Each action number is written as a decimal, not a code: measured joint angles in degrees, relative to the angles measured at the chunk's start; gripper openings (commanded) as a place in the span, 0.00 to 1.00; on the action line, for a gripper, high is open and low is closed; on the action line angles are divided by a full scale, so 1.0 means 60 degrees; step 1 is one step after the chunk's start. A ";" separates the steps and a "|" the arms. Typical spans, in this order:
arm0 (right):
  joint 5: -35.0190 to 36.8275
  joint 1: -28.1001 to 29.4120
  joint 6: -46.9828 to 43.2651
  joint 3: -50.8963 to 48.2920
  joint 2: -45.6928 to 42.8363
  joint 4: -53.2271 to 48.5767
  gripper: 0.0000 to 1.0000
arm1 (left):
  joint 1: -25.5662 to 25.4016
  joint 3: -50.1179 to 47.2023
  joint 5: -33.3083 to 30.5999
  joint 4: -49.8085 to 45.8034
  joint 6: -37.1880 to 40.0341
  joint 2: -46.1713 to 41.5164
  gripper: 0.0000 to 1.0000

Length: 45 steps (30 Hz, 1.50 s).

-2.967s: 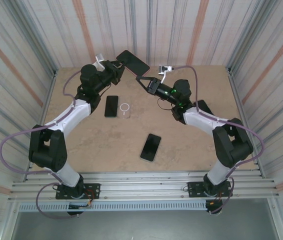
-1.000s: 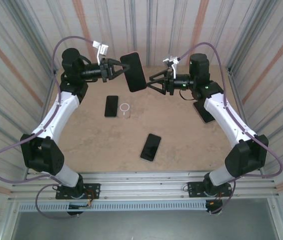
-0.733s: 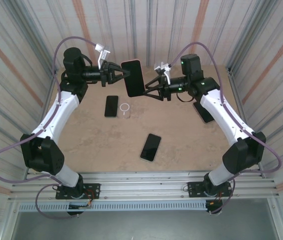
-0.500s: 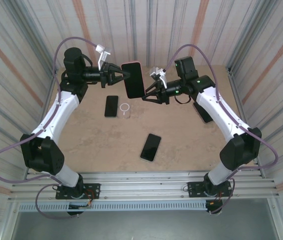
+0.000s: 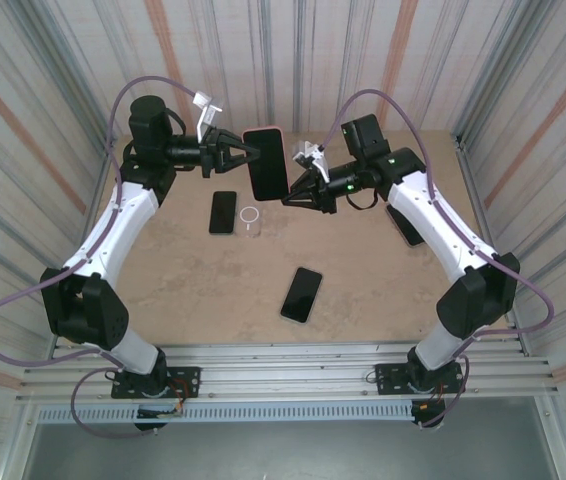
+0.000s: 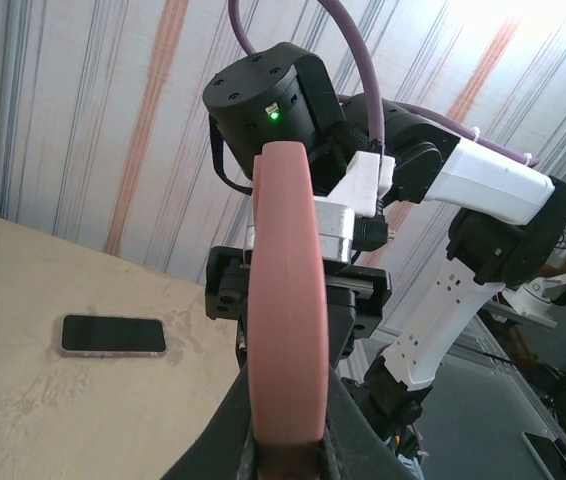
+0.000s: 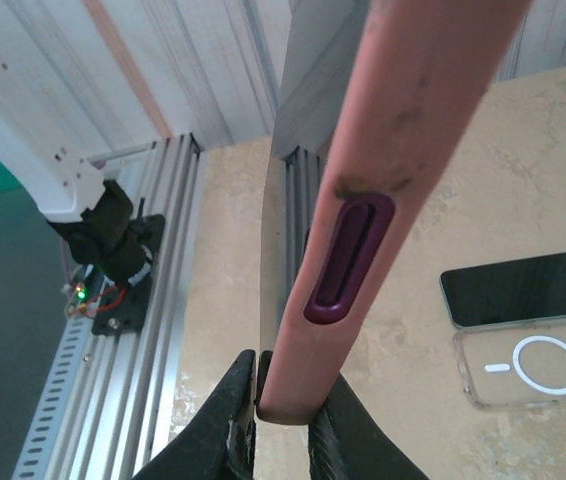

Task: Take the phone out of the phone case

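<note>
A phone (image 5: pixel 266 165) in a pink phone case (image 5: pixel 263 130) hangs upright in the air over the back of the table, dark face toward the camera. My left gripper (image 5: pixel 246 153) is shut on its left edge; the left wrist view shows the pink case (image 6: pixel 283 290) edge-on, clamped in the left gripper (image 6: pixel 285 440). My right gripper (image 5: pixel 288 198) is shut on the lower right corner. In the right wrist view the case (image 7: pixel 383 150) with its purple side button (image 7: pixel 348 250) is pinched in the right gripper (image 7: pixel 283 405).
On the table lie a bare dark phone (image 5: pixel 223 212), a clear case with a white ring (image 5: pixel 251 218), another dark phone (image 5: pixel 302 294) nearer the front, and a dark slab (image 5: pixel 408 222) under the right arm. Corrugated walls close in three sides.
My right gripper moved toward the front and closed on the cased phone's lower corner. The left arm kept holding the phone but moved it toward the front and turned it upright.
</note>
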 measured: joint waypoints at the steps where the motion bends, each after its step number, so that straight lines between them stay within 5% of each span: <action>1: 0.0044 0.0015 -0.0036 0.0015 0.0007 -0.0040 0.16 | 0.0000 0.0000 0.0000 -0.0011 0.0000 0.0000 0.00; 21: 0.0871 0.0291 -0.1242 0.0619 0.0299 -0.0994 0.09 | 0.0007 -0.0142 0.0259 0.0022 0.0186 -0.0007 0.00; 45: 0.2721 0.0601 -0.2211 0.0277 -0.0025 -0.0069 0.10 | 0.0124 -0.0280 0.0160 0.0022 -0.0044 -0.0087 0.00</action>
